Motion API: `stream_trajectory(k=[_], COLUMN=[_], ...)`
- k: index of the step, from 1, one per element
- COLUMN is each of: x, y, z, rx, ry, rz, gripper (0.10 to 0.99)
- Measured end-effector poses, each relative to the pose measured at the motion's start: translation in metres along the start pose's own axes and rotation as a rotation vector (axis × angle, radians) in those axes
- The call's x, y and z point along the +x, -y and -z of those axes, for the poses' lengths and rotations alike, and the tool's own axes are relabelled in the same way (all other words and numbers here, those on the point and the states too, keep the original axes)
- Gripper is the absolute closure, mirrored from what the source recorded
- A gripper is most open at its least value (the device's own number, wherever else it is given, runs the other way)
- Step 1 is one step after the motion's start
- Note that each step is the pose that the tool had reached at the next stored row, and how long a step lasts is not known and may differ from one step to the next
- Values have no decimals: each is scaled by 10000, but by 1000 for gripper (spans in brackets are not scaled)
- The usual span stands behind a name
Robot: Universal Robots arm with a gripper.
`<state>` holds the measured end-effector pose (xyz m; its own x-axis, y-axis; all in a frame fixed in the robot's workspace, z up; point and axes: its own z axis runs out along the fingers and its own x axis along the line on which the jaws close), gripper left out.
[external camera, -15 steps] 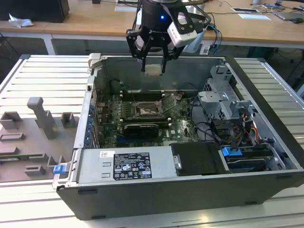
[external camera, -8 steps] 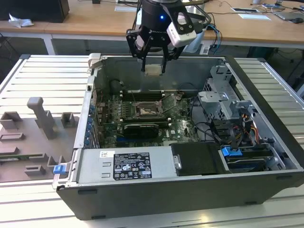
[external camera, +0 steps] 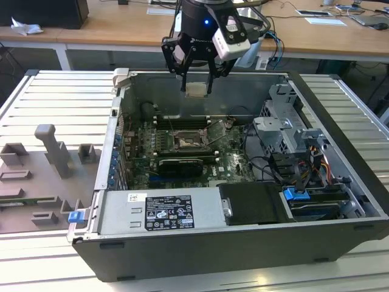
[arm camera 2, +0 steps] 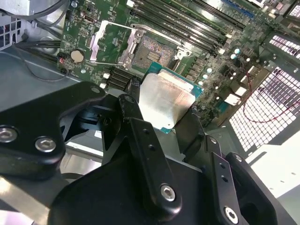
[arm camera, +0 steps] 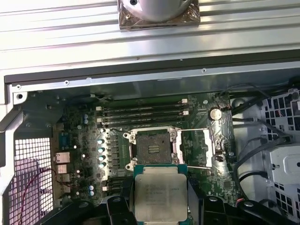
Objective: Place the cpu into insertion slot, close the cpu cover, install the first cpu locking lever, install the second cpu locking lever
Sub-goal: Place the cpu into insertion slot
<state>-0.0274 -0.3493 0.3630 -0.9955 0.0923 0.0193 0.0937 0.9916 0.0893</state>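
Claw: your claw hangs above the open computer case, near its back wall in the exterior view.
Grip: it is clamped on the cpu. In both wrist views you can see the black fingers pressing two opposite edges of the chip.
Cpu: you have it held flat between the fingertips, pale metal top showing, green edge visible, and clear of the board.
Insertion slot: the dark square socket lies below your claw and apart from it. In the first wrist view it sits just past the chip's leading edge, uncovered, with nothing in it.
Cpu cover: the silvery frame plate is swung open and lies beside the socket, on the side away from the board's row of pale capacitors. In the second wrist view it is beside the socket too.
Memory slots: long black rows run beyond the socket from your claw.
Board: green circuit board lies under the claw, inside the case.
Outside the case: grey blocks stand on the slatted table, well off to the exterior view's left of your claw.
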Motion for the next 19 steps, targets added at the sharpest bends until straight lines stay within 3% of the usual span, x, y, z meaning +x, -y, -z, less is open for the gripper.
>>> stream_trajectory(k=[19], x=[0], y=[0], z=[0], rx=[-10], ry=[44], rz=[-494], gripper=[545])
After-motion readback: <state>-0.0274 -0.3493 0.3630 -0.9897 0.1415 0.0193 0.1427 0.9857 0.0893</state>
